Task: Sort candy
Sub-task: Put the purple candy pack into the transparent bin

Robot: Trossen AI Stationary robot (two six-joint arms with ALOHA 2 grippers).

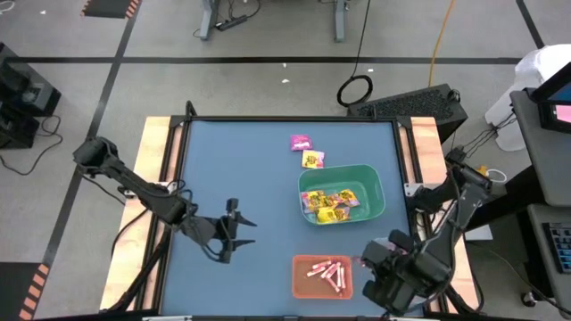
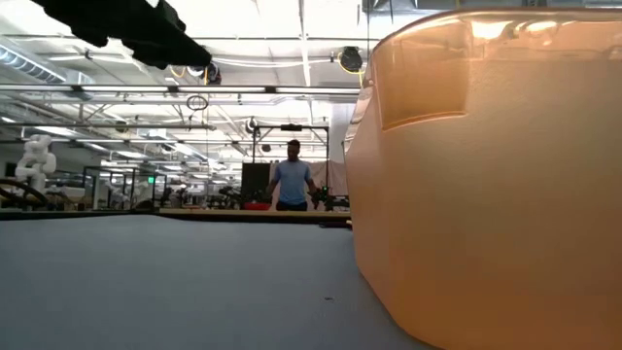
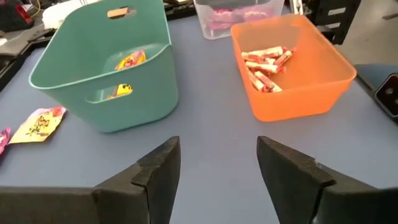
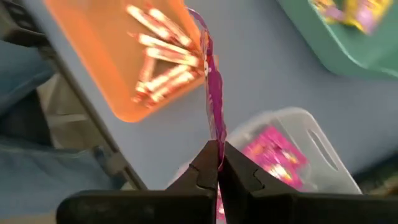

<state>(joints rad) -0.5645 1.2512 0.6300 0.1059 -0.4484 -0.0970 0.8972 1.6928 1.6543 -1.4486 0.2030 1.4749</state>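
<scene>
A magenta packet is pinched edge-on between the closed fingers of the right gripper, its long axis running straight out from the fingertips. Directly beyond and below the fingertips the clear bin is seen, with magenta packets already inside; the drop is judged to turn on the packet hanging over that bin and not over the orange bin lying just to one side.

The left gripper is held well open and empty above bare table. Ahead of its fingers stand the green bin and the orange bin, each off to a side. Beside the green bin two loose packets remain, one magenta and one yellow; the left arm is the nearer to them.

One bin of each colour is counted, three in all. Several pink-white sticks lie in the orange bin, too bunched for an exact count.
</scene>
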